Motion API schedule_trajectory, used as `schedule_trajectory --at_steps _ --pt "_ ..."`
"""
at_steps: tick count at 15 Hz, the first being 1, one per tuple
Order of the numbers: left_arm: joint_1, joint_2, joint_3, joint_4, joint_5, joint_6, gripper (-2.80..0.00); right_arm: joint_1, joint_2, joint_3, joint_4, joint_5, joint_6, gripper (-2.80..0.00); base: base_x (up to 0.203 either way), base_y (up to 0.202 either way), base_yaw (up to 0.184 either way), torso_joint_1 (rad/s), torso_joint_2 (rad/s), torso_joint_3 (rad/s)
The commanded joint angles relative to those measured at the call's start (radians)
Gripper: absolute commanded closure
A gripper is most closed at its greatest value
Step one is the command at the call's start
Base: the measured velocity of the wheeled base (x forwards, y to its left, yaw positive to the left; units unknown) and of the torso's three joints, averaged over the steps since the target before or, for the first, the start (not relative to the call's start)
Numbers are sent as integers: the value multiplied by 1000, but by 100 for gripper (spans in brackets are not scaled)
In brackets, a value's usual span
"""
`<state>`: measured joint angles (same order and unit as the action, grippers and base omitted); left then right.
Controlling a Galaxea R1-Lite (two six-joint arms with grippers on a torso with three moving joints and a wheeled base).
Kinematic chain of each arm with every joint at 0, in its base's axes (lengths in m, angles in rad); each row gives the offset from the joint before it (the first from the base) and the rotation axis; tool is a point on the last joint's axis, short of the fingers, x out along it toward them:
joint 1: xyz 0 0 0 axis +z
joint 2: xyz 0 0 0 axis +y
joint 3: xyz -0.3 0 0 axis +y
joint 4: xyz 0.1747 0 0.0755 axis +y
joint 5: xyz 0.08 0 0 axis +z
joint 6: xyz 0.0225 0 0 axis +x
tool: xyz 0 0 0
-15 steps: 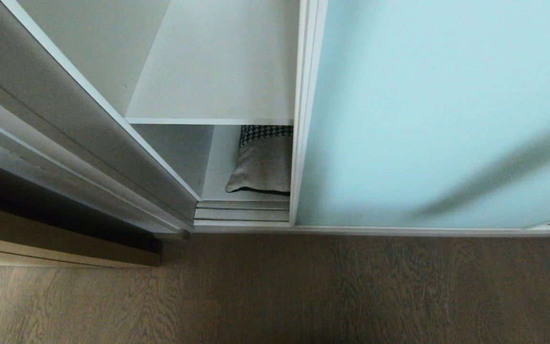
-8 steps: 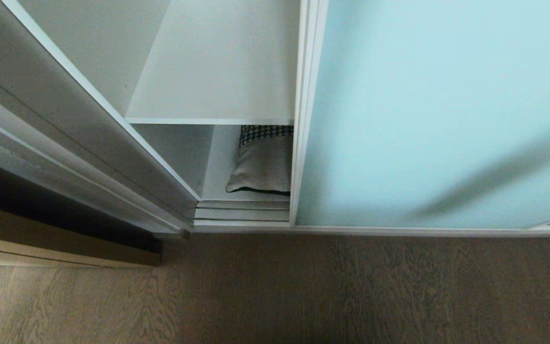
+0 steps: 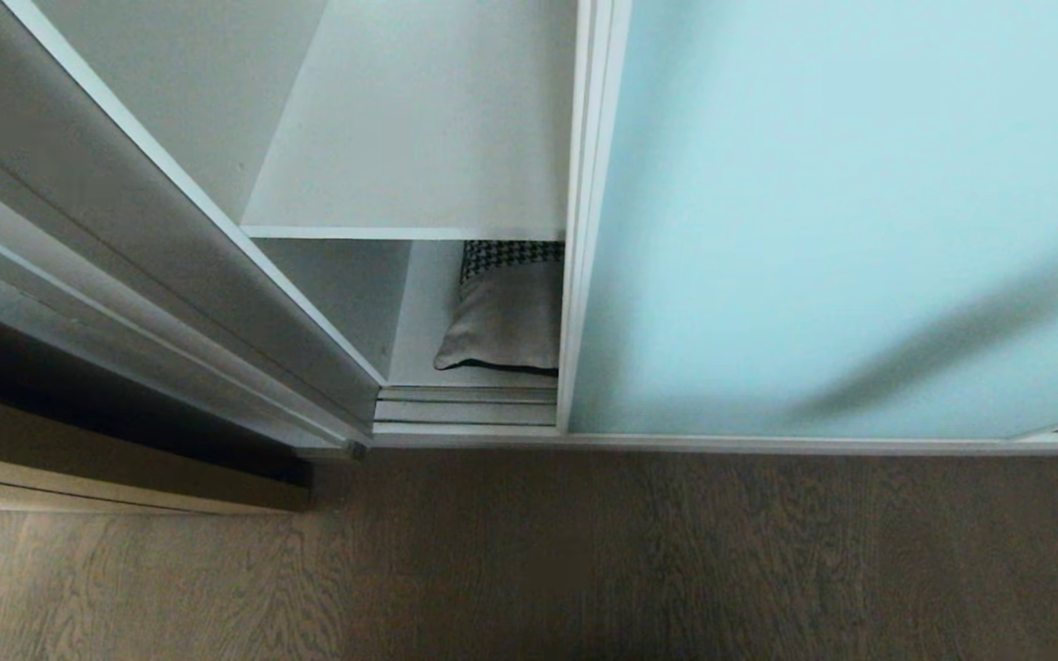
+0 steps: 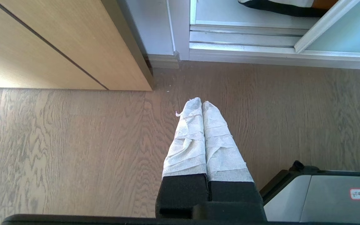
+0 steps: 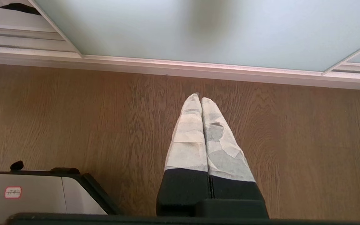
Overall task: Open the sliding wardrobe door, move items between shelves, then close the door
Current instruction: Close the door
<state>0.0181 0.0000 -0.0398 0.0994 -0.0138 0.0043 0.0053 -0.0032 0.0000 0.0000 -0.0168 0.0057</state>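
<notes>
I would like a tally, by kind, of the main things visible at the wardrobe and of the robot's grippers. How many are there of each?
Frosted pale-blue sliding door panels: 1
Patchwork cushions: 1, on the lower shelf, partly hidden by the door frame
White shelves: 2, upper and lower
Grippers: 2, left and right, both shut above the wood floor
Total: 6

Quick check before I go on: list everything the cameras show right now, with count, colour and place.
sliding wardrobe door: one, frosted pale blue, covering most of the wardrobe, a gap open at its left.
shelves: two visible, white, in the gap, one above the other.
cushion: one, grey-beige with houndstooth strip, lower shelf, partly behind the door.
floor: brown wood.
wood panel: one, tan, left of wardrobe.
left gripper: jaws shut, empty, over floor.
right gripper: jaws shut, empty, over floor before the door.
</notes>
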Motion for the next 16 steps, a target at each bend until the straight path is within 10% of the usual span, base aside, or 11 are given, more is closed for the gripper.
schedule_trajectory --at_steps 1,16 --pt "0 2 0 1 0 0 0 1 0 0 2 0 0 0 0 0 0 0 0 0" --pt "0 2 0 0 0 4 0 1 0 0 2 0 0 0 0 0 0 0 0 0"
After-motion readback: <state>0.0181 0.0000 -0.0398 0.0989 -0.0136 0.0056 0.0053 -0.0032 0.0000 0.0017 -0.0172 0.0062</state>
